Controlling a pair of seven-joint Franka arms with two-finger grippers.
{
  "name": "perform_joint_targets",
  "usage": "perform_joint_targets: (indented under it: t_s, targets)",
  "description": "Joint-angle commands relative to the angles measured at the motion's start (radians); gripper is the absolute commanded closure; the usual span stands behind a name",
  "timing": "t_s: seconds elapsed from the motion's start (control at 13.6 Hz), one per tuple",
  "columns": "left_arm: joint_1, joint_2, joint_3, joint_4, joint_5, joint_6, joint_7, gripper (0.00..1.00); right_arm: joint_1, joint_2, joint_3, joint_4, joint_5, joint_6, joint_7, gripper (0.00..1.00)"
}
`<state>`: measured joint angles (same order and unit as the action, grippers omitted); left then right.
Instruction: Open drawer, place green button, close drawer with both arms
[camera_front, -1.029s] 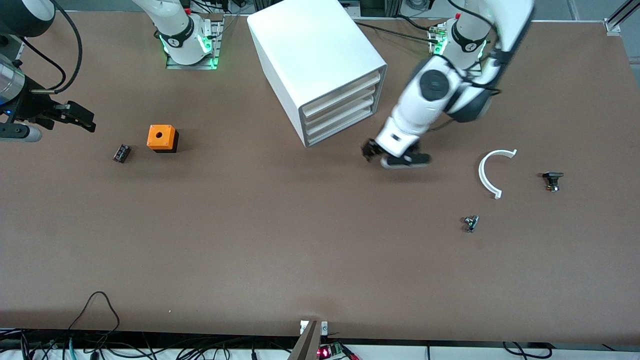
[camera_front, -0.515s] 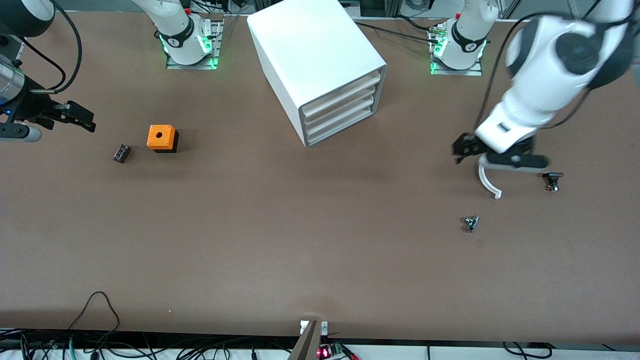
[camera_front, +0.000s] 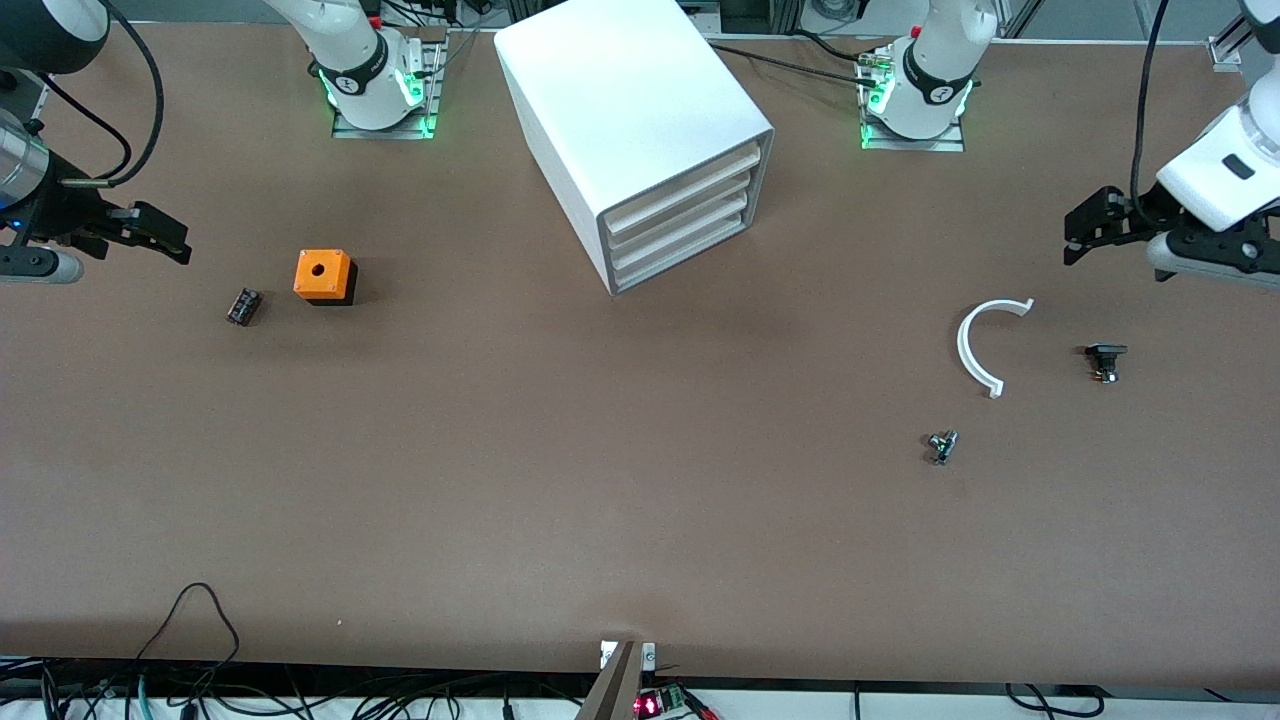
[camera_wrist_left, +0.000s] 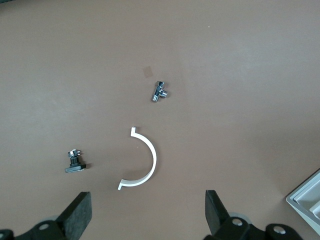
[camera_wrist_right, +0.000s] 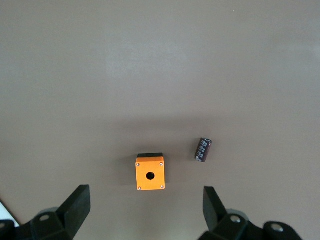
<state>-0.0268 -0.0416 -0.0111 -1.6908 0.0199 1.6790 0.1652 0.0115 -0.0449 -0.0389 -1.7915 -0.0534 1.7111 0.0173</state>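
Observation:
The white cabinet stands at the table's middle, near the bases, with its stacked drawers all pushed in. One corner of it shows in the left wrist view. No green-capped button shows in any view. My left gripper is open and empty, up over the left arm's end of the table; its wrist view looks down on small parts. My right gripper is open and empty, waiting over the right arm's end; in its wrist view it hangs above the orange box.
An orange box with a hole and a small dark cylinder lie toward the right arm's end. A white curved strip, a black part and a small metal fitting lie toward the left arm's end.
My left arm has swung away from in front of the cabinet's drawers, past the white curved strip, out to the left arm's end of the table. The right arm has not moved.

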Motion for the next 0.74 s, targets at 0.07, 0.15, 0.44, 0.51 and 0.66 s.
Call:
perform_joint_targets:
  t_s: [0.07,0.15,0.44,0.51,0.66]
  targets:
    - [0.018,0.022,-0.004,0.033,0.009,-0.025,0.017,0.0,-0.005,0.0,0.001,0.017,0.018,-0.015,-0.022,0.0]
    - [0.018,0.02,-0.006,0.033,0.009,-0.025,0.017,0.0,-0.005,0.0,0.001,0.017,0.018,-0.015,-0.022,0.0]
    - [0.036,0.023,-0.001,0.028,0.009,-0.028,0.014,0.0,-0.005,0.0,0.001,0.017,0.018,-0.011,-0.022,0.0]
    - [0.039,0.028,-0.003,0.031,0.009,-0.027,0.014,0.0,-0.005,0.0,0.001,0.017,0.018,-0.011,-0.022,0.0]
    - [0.056,0.031,-0.003,0.031,0.009,-0.025,0.016,0.0,-0.005,0.0,0.001,0.017,0.018,-0.011,-0.022,0.0]
